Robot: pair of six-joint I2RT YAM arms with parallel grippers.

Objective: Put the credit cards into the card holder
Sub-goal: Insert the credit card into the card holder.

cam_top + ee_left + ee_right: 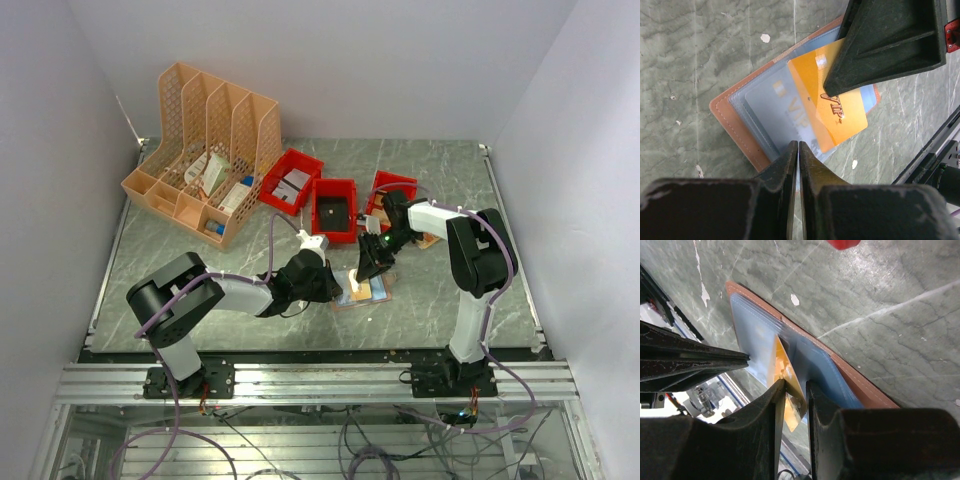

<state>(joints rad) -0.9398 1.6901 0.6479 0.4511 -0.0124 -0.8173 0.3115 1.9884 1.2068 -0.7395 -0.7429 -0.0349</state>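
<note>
Orange card (780, 364) at part-open right gripper (795, 388), tilted over card holder (860, 391)

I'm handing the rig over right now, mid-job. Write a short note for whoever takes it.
Left gripper: shut, tips at the near edge of the card holder; whether it pinches anything is unclear.
Right gripper: part open at the orange card, which is tilted, its edge at the clear sleeves.
The holder lies open on the table between the arms.
Done: a pale card seems to sit in a sleeve.
Left to do: slide the orange card fully in.
</note>
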